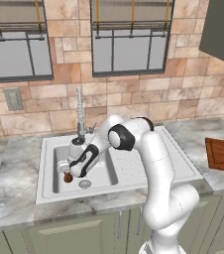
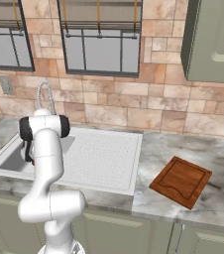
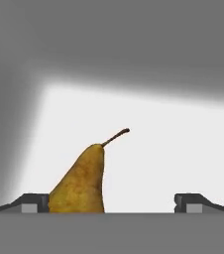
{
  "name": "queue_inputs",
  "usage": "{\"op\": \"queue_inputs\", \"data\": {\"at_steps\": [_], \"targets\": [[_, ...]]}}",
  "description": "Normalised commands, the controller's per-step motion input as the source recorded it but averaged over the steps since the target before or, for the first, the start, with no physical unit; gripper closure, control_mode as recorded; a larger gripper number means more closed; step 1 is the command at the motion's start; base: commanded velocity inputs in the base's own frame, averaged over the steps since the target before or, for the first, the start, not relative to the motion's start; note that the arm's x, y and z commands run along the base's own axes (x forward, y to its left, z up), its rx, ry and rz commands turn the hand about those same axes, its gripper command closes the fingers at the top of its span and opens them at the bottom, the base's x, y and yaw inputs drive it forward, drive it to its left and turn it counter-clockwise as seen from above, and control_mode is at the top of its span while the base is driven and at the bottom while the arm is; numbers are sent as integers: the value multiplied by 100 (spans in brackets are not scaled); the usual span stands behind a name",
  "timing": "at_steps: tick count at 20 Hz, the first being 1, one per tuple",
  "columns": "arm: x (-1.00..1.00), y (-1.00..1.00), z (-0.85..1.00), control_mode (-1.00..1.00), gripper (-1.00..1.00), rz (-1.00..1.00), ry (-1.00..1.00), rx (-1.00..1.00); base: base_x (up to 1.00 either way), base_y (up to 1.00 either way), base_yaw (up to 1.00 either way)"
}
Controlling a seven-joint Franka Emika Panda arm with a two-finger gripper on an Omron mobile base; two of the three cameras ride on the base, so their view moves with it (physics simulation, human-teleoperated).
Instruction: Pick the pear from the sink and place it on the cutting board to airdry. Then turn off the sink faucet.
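Golden-brown, the pear (image 3: 82, 181) still lies in the sink (image 1: 49, 186) between the gripper's (image 3: 111, 203) wide-apart tips, ungrasped, so the cutting board (image 2: 181, 181) and sink faucet (image 1: 79, 114) both remain ahead

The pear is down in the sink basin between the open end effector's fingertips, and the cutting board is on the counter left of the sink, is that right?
One slip: the cutting board lies on the counter to the right of the sink, as the right base view shows. The rest holds: the pear sits in the basin between the fingertips of the open end effector, seen in the hand view.
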Motion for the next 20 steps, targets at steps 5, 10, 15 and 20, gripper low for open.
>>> {"op": "queue_inputs", "data": {"at_steps": [5, 10, 15, 20], "targets": [[8, 70, -13, -100, -100, -3, 1, -7, 0, 0, 0], [2, 70, -13, -100, -100, -5, 5, -5, 0, 0, 0], [0, 75, -13, -100, -100, -7, 8, -3, 0, 0, 0], [0, 87, -5, -100, -100, -10, 12, -4, 0, 0, 0]]}}
